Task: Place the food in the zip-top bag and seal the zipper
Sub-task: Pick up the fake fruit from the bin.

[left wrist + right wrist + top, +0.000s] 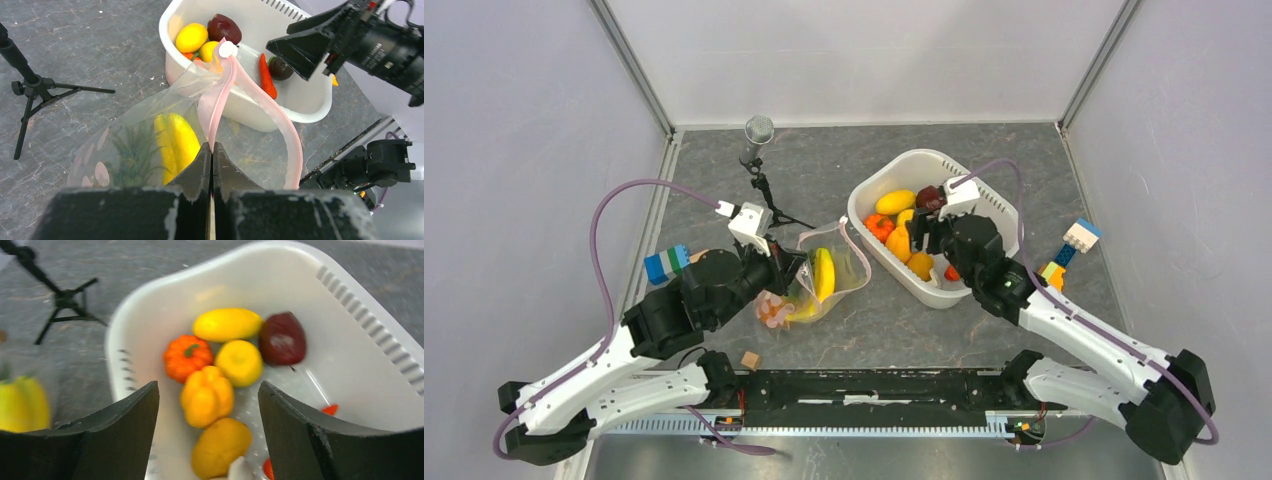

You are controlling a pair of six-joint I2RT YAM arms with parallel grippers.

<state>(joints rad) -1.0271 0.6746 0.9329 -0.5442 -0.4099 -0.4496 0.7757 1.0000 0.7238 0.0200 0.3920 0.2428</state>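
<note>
Zip-top bag is gripped at its mouth. The left hand is clenched on the zipper, with the pink strip pinched between its pressed fingertips. The rest of the strip loops up and away, so the mouth stands open. Inside the bag, just beyond the hand, lie a yellow banana-like piece and a green leafy top. The bag rests on the counter left of centre, just beside the white tub.

The right hand is released, its jaws wide apart with nothing between them, and it hovers over the tub. Beneath it in the tub lie a yellow mango, a lemon, an orange pumpkin, an orange-yellow pepper and a dark maroon piece.

Further out, a microphone stand stands at the far left. One block stack sits at the left edge of the counter and another block stack at the right. A small wooden cube lies near the arm bases.
</note>
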